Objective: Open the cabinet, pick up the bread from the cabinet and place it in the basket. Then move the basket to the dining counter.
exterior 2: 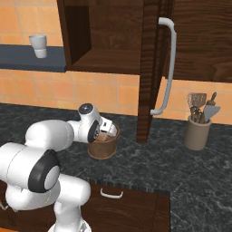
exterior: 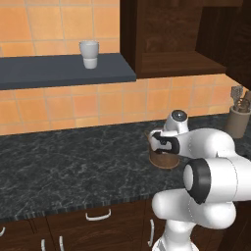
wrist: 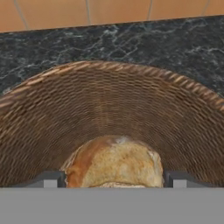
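The gripper (wrist: 113, 179) hangs over the basket (wrist: 109, 105), its 2 fingers (wrist: 50, 179) spread wide either side of the bread (wrist: 114, 162), which lies inside the basket. The basket sits on the black worktop (exterior: 63, 162) below the cabinet (exterior 2: 113, 36), whose door stands open

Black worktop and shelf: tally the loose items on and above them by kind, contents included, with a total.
Baskets: 1, the basket on the black worktop.
Bread: 1, the bread inside that basket, between the open jaws.
Utensil holders: 1, the beige utensil holder with utensils in it.
Cups: 1, the white cup on the dark shelf.
Total: 4
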